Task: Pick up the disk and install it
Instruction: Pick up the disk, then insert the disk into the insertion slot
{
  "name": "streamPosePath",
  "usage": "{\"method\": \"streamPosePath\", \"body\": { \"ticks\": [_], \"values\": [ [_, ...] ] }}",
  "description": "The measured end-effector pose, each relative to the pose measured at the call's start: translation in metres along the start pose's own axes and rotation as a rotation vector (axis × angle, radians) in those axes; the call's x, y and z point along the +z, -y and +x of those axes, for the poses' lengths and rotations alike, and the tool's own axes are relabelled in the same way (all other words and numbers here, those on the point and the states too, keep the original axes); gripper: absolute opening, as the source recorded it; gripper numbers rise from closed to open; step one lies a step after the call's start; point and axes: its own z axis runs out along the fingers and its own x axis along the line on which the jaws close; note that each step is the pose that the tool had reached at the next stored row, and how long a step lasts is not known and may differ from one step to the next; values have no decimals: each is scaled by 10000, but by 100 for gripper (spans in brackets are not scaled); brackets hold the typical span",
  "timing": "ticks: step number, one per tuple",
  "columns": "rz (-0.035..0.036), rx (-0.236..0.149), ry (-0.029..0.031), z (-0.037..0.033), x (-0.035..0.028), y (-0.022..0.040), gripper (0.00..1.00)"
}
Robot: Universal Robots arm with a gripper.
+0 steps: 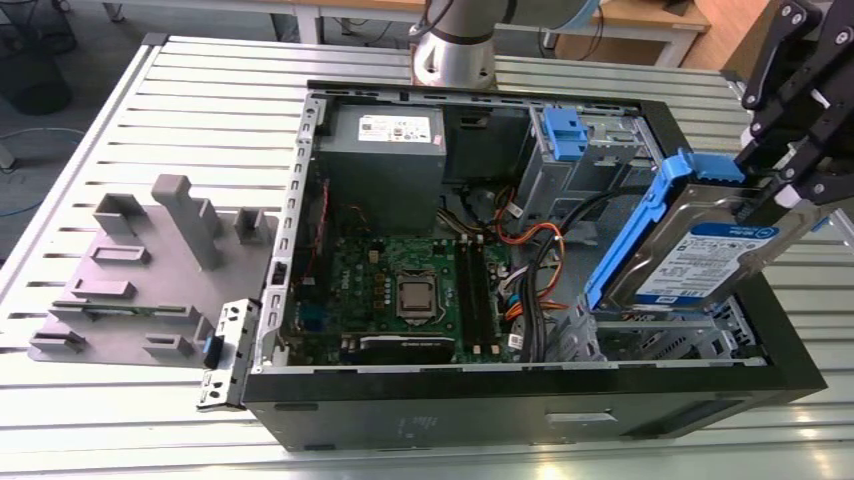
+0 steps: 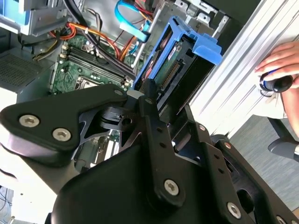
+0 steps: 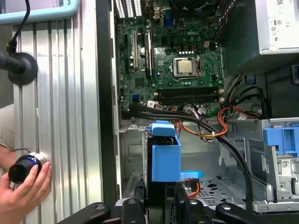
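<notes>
Note that the gripper [image 1: 771, 190] stands at the exterior view's right with its black fingers clamped on the upper end of the disk [image 1: 687, 255]. The disk is carried on edge and tilted, with its labelled face turned toward the camera and its blue carrier frame running along the edge that faces the middle of the computer case [image 1: 467, 410]. You find the disk over the case's corner at the exterior view's lower right, above a metal drive cage [image 1: 667, 335]; whether its lower end touches the cage cannot be told. The case lies open on the slatted table [image 1: 200, 110]. Inside it you see the green motherboard [image 1: 400, 290] near the middle, the grey power supply [image 1: 387, 140] with a white sticker at the far wall, and an upright drive bay [image 1: 567, 135] with a blue tab beside it. Orange and black cables run between the motherboard and the bay. A grey fixture [image 1: 147, 270] rests on the table outside the case, at the exterior view's left. In the first wrist view, the blue frame of the disk [image 3: 166, 154] rises between the gripper [image 3: 163, 207] links, and a person's hand [image 3: 23, 189] at the table edge grasps a black knob [image 3: 21, 169].
</notes>
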Motion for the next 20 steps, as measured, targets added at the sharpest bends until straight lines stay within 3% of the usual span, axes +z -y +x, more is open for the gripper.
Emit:
{"method": "streamPosePath", "body": {
  "ticks": [5, 12, 20],
  "values": [
    [1, -49, -6, -5, 34, 55, 35],
    [2, -122, -9, -5, 49, 59, 35],
    [9, -492, -19, -10, 65, 60, 35]
  ]
}}
